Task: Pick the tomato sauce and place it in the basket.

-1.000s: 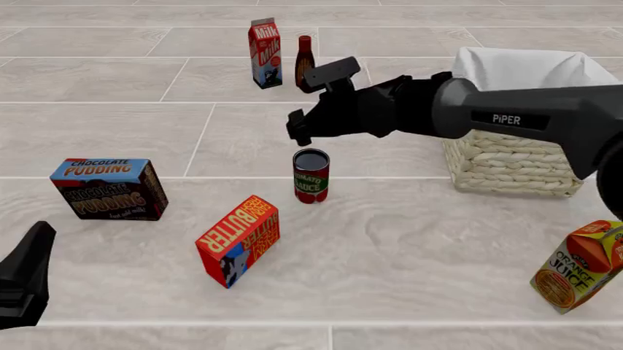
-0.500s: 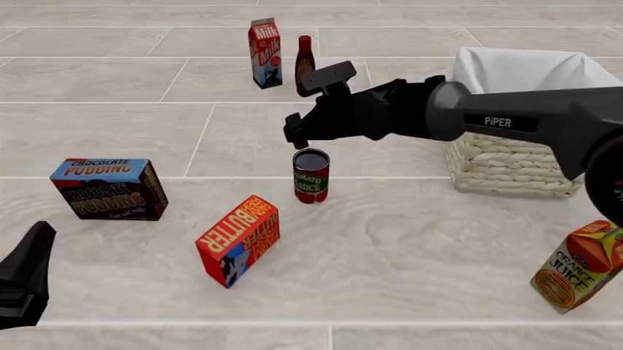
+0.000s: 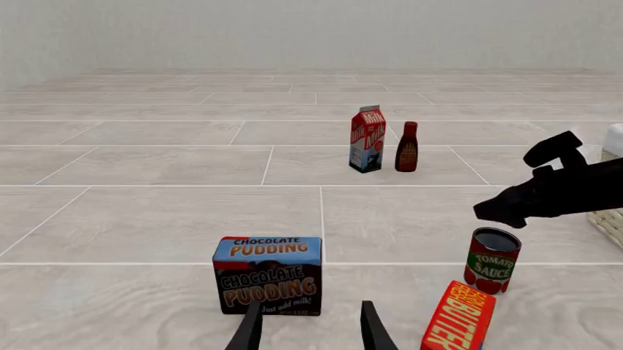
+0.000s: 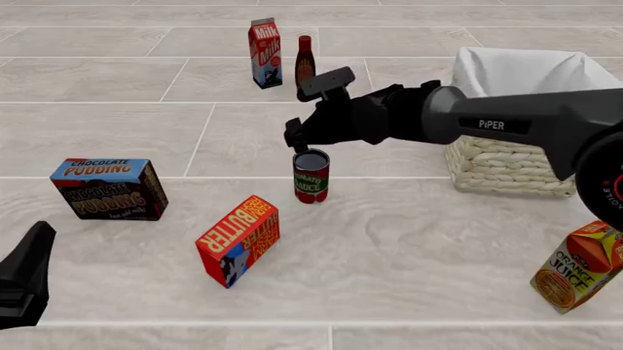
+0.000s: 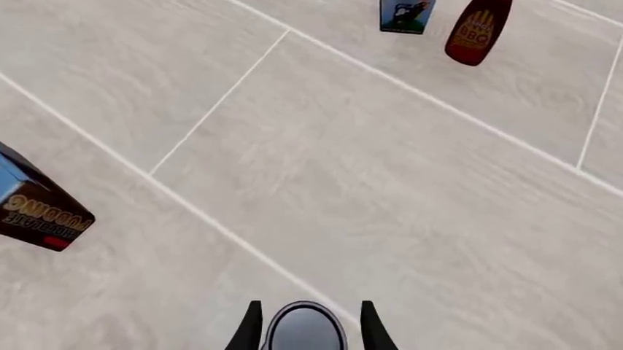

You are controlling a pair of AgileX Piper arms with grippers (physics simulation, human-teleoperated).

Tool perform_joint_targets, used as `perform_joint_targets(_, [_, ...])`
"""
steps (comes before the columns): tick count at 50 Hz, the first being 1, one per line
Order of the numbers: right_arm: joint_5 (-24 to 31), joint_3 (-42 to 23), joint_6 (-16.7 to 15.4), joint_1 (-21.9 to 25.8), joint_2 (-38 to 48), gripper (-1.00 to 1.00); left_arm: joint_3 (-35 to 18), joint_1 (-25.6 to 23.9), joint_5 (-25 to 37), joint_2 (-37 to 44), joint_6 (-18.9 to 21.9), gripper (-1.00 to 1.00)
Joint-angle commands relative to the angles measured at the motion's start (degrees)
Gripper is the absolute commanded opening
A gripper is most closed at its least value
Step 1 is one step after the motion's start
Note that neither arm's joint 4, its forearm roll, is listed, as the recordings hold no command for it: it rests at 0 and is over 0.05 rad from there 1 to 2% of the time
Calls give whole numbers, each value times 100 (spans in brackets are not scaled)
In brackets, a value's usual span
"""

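Note:
The tomato sauce can stands upright on the table's middle, red label, grey top. My right gripper hangs right over it, open, with one finger on each side of the can's top and a thin gap on both sides. The can also shows in the left wrist view. The cream wicker basket with a white liner stands to the right, partly behind the right arm. My left gripper is open and empty at the near left; its fingers point toward the pudding box.
A chocolate pudding box stands at the left and a tilted butter box lies in front of the can. A milk carton and a dark red bottle stand at the back. An orange juice carton leans at the near right.
My right gripper has come down and slightly left, closer to the can's top. The can and the left arm have not moved.

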Motion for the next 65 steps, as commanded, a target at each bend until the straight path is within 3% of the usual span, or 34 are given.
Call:
perform_joint_targets(1, [-41,47,-9,0,54,100,0,0,0,0,0,100])
perform_joint_targets(65, [-183,168,-41,-14,233,100,0,0,0,0,0,100])
